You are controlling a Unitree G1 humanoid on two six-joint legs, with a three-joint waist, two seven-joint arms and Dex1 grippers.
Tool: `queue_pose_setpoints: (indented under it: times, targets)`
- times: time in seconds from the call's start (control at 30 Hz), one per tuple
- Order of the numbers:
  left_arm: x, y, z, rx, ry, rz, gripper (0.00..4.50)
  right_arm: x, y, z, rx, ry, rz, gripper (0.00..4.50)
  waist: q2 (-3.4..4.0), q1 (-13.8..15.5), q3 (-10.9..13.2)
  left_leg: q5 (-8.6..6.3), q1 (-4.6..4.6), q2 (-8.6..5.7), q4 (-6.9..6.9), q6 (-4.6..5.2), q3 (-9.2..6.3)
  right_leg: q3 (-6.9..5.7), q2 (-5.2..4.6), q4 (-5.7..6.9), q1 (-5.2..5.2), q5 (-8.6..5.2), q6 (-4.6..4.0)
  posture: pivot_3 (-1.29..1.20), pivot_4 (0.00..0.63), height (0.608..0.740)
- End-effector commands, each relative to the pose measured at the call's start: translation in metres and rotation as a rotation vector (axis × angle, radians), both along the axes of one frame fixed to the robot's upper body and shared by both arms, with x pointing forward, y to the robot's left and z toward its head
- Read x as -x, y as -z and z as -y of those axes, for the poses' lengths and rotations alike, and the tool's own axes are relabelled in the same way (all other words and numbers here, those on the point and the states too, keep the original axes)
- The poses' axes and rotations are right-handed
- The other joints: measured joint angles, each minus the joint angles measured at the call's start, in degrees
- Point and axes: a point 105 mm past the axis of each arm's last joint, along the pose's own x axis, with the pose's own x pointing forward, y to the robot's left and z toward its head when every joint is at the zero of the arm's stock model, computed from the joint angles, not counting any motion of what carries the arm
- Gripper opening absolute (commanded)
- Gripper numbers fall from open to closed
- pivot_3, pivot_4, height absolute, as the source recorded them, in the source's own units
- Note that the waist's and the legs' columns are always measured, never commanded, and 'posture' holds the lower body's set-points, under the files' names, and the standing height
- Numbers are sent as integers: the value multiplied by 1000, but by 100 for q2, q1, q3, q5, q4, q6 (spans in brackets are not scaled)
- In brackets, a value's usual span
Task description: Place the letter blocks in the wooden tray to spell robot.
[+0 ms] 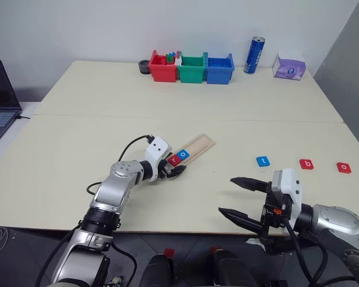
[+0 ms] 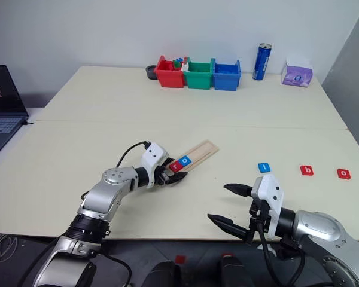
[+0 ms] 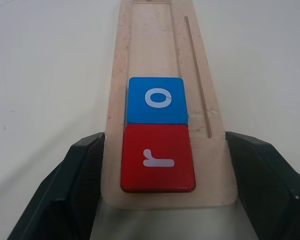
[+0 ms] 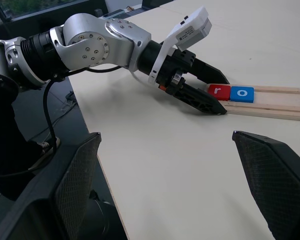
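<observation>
The wooden tray [image 1: 201, 143] lies slantwise at mid-table. A red "r" block [image 3: 157, 157] sits at its near end, and a blue "o" block [image 3: 156, 100] touches it just beyond. My left gripper [image 1: 175, 169] is at that near end, its fingers [image 3: 80, 175] pressed against the tray's two sides. A blue "t" block [image 1: 262, 161], a red "b" block [image 1: 307, 164] and a red "o" block [image 1: 344, 168] lie loose in a row on the table to the right. My right gripper [image 1: 227, 195] hovers open and empty near the front edge, short of the "t".
Red [image 1: 163, 69], green [image 1: 191, 69] and blue [image 1: 219, 69] bins stand in a row at the far edge. A blue can [image 1: 254, 55] and a purple tissue pack [image 1: 289, 67] are to their right. A laptop [image 1: 0, 98] sits at the far left.
</observation>
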Motion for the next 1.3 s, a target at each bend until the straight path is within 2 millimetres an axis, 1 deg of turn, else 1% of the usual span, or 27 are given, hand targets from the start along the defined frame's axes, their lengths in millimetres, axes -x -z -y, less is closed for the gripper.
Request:
queue_pose_setpoints:
  times: [0.03, 0.1, 0.2, 0.27, 0.4, 0.53, 0.77, 0.9, 1.2, 1.27, 1.3]
  targets:
    - [8, 17, -5, -26, 20, -81, 3384, 4, -6, -2, 19, -24, 48, 4500, 0, -3, 0, 0, 0, 0, 0, 0, 0, 0, 0, 0, 0, 0, 0, 0, 150, 740]
    - [15, 13, -2, -16, 99, -74, 3384, 2, -1, 6, 64, -9, 48, 4500, 0, -5, 0, 0, 1, 0, 0, 0, 1, 0, 0, 0, 0, 0, 0, 0, 150, 740]
    - [40, 10, 10, -68, 348, -40, 3384, 1, 7, 19, 138, 6, 37, 4500, 0, -7, 0, 0, 2, 0, -4, 0, 3, 0, 1, -1, -1, 0, 0, 0, 150, 740]
    - [51, 9, 15, -81, 468, -35, 3384, 1, 10, 28, 179, 19, 27, 4500, 1, -1, 0, 0, 1, 0, -6, 0, 7, 0, 0, -2, -1, -2, 1, 0, 150, 740]
    - [61, 6, 25, -82, 607, -18, 3384, 5, 15, 44, 237, 48, 1, 4500, 0, 71, 0, 0, -5, -5, 0, 0, 5, -4, -4, -5, 0, -2, 2, 0, 150, 740]
    - [59, 3, 41, -71, 668, -3, 3384, 10, 16, 54, 246, 91, -21, 4500, -1, 77, 1, 0, -7, -5, 3, 0, 8, -2, -2, -5, 0, -2, 2, 0, 150, 740]
    - [57, 4, 66, -78, 730, 9, 3384, 16, 18, 68, 271, 153, -49, 4500, -2, 60, 1, 0, -8, -8, 5, 1, 6, -3, 5, -3, -1, -2, 2, 0, 150, 740]
    - [56, 6, 72, -97, 747, 22, 3384, 20, 18, 68, 273, 160, -54, 4500, -2, 20, 1, 0, -6, -10, 4, 1, 6, -1, 8, -1, -1, -2, 2, 0, 150, 740]
    - [61, 11, 75, -85, 769, 7, 3384, 23, 23, 66, 264, 166, -52, 4500, -2, 5, 1, 0, -6, -8, 4, 1, 6, -1, 8, -1, -1, -2, 2, 0, 150, 740]
    - [61, 10, 76, -79, 769, 7, 4103, 23, 24, 66, 264, 163, -51, 4500, -2, 5, 1, 0, -6, -8, 4, 1, 6, 0, 8, -1, -1, -2, 2, 0, 150, 740]
    - [61, 10, 77, -76, 770, 7, 4385, 23, 24, 66, 264, 161, -50, 4500, -2, 5, 1, 0, -6, -8, 4, 1, 6, 0, 8, -1, 0, -2, 3, 0, 150, 740]
